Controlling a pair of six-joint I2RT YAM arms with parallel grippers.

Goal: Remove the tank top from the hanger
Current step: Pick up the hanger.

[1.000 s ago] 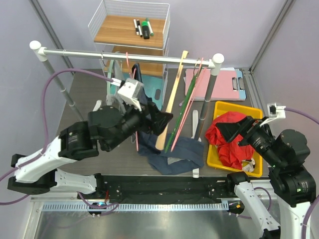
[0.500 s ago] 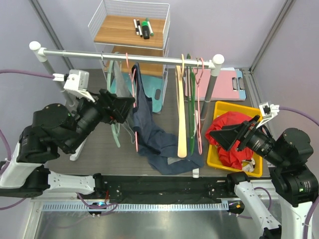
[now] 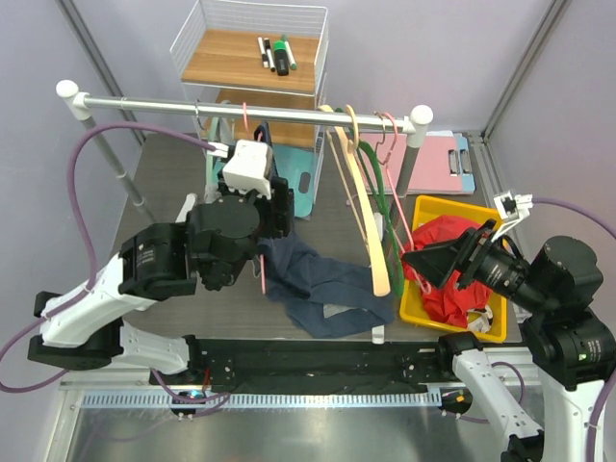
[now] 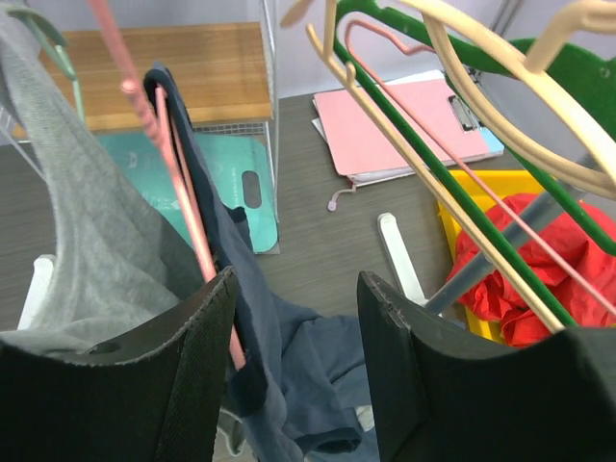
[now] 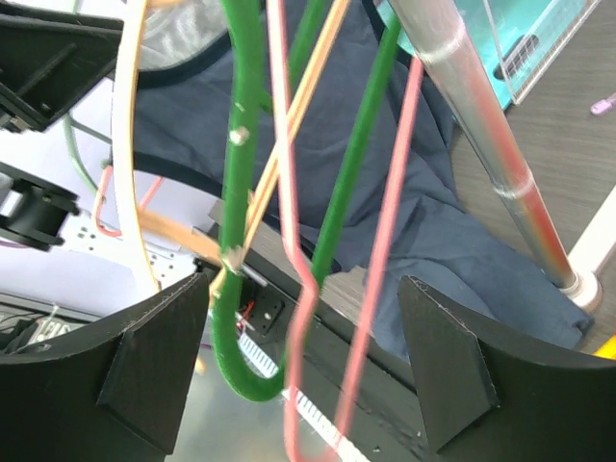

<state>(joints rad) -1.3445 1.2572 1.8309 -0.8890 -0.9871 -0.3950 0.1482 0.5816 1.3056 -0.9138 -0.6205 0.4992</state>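
A navy tank top [image 3: 318, 286] hangs by its strap on a pink hanger [image 3: 262, 272] from the rail [image 3: 241, 108], and its lower part lies pooled on the table. My left gripper [image 3: 277, 212] is up against the strap. In the left wrist view the gripper [image 4: 294, 322] is open; the pink hanger [image 4: 183, 207] and tank top [image 4: 289, 337] pass just inside its left finger [image 4: 183, 375]. My right gripper [image 3: 425, 262] is open over the yellow bin. In the right wrist view the gripper [image 5: 303, 361] faces swinging empty hangers, with the tank top [image 5: 423, 221] behind them.
A wooden hanger [image 3: 371, 231], a green hanger [image 3: 387, 207] and a pink one [image 3: 387, 144] swing empty at the rail's right end. A grey garment [image 4: 87, 250] hangs left of the tank top. The yellow bin [image 3: 423, 306] holds red cloth [image 3: 448, 260]. At the back are a wire shelf [image 3: 255, 48] and a pink clipboard [image 3: 438, 159].
My left arm has swung back in from the left to the tank top's strap, and its jaws have narrowed. The empty hangers have swung toward the right. My right gripper has narrowed slightly.
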